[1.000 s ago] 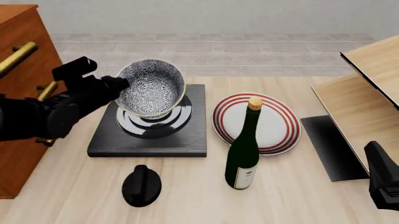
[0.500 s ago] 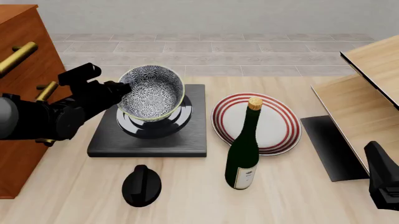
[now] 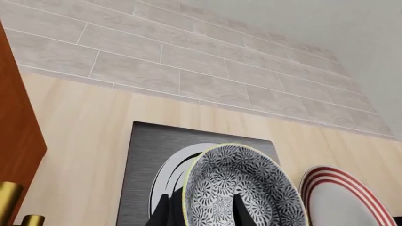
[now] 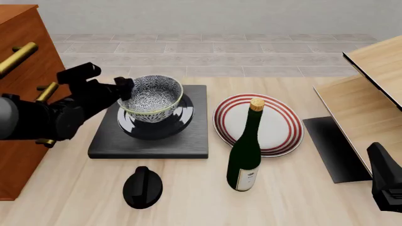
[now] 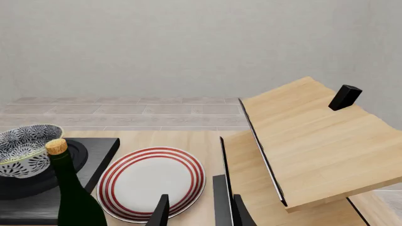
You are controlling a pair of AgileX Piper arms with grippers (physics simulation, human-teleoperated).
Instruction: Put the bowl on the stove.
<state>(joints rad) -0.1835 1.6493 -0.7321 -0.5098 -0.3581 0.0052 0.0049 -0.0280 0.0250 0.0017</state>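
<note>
The bowl (image 4: pixel 150 98), white with dense blue flowers and a yellow-green rim, is nearly upright over the burner rings of the black stove (image 4: pixel 196 137). I cannot tell whether it rests on the rings or hovers just above them. My left gripper (image 4: pixel 125 87) is open around the bowl's left rim. In the left wrist view one finger is inside the bowl (image 3: pixel 242 188) and one outside, with the stove (image 3: pixel 143 155) beneath. My right gripper (image 5: pixel 197 214) stands open and holds nothing, low at the right of the table, far from the bowl (image 5: pixel 25 146).
A red-ringed plate (image 4: pixel 284 127) lies right of the stove, with a dark green corked bottle (image 4: pixel 245 155) upright in front of it. A black round knob (image 4: pixel 142 187) lies before the stove. A wooden cabinet (image 4: pixel 19 47) stands left and a slanted wooden shelf (image 4: pixel 370 99) right.
The left gripper has lowered the bowl and tipped it from a steep tilt to nearly upright over the burner. The right arm has not moved.
</note>
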